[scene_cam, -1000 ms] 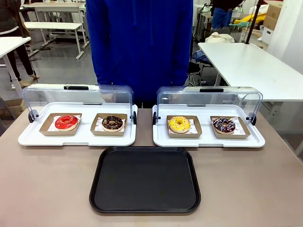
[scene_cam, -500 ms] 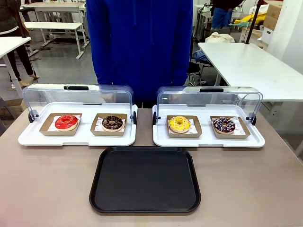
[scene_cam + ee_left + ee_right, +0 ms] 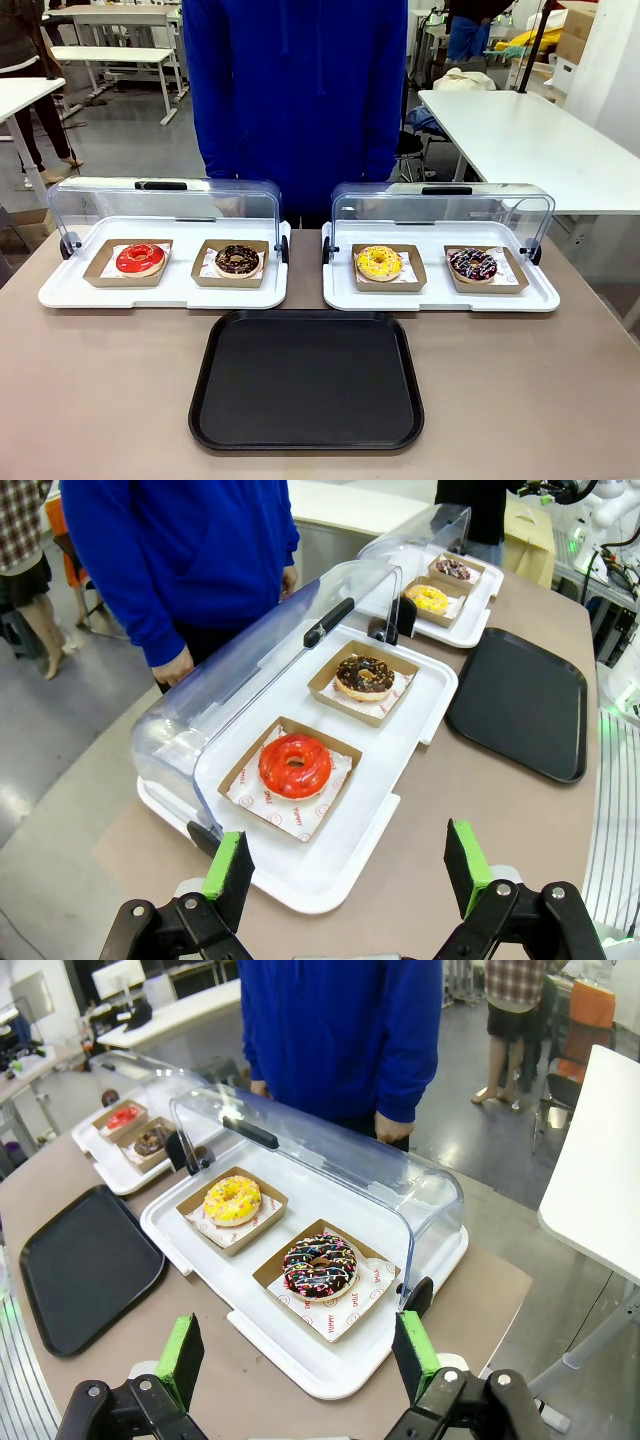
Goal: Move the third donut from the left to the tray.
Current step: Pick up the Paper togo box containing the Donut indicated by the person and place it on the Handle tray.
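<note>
Well, yellow-glazed donut (image 3: 379, 262) (sprinkled) in brown holder (image 3: 388, 270)

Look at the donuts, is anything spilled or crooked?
Nothing stands out. The yellow donut, the red donut, the left chocolate donut and the right chocolate donut each sit flat in a cardboard holder on the white trays. The black tray lies straight in front. The left gripper and right gripper are open.

Yellow donut (image 3: 379, 262) in cardboard holder; black tray (image 3: 307, 380) bare.
</note>
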You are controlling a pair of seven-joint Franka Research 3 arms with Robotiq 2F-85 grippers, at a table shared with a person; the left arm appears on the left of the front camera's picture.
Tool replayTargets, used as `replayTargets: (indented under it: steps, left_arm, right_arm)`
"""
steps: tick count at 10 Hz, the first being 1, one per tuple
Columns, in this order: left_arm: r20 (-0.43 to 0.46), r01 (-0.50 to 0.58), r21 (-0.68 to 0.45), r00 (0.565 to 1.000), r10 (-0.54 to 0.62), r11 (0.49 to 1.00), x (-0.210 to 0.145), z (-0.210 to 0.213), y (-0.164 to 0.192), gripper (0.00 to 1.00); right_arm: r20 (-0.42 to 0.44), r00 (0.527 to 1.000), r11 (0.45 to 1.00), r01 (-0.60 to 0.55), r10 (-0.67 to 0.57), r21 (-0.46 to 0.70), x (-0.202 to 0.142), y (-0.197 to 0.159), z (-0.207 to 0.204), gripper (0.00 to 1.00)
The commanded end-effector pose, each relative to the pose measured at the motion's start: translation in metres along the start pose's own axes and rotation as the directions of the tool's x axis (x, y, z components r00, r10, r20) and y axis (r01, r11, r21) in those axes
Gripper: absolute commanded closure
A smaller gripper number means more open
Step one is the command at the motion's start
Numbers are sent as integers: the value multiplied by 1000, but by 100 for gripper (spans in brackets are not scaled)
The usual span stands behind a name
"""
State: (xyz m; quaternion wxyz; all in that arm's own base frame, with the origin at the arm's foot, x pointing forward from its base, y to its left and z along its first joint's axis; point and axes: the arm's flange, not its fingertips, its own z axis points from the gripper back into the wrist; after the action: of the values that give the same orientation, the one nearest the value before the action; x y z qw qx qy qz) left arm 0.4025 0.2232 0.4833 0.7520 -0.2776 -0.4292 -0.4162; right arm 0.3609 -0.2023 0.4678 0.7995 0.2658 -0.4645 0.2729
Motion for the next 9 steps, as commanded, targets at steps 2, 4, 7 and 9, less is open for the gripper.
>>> replayTargets:
  steps: [2,4,7,9]
  left_arm:
    - [-2,-4,-8,1000,4,1000,2,1,-2,0]
    - [-2,-4,-8,1000,4,1000,2,1,-2,0]
    - [-2,-4,-8,1000,4,1000,2,1,-2,0]
    - [-2,-4,-8,1000,4,1000,2,1,-2,0]
  right_arm:
    - [30,999,1000,-24,24,1,2,-3,-1,0]
    - [30,999,1000,-24,24,1,2,-3,-1,0]
    - [30,999,1000,-24,24,1,2,-3,-1,0]
    - [30,999,1000,-24,24,1,2,-3,-1,0]
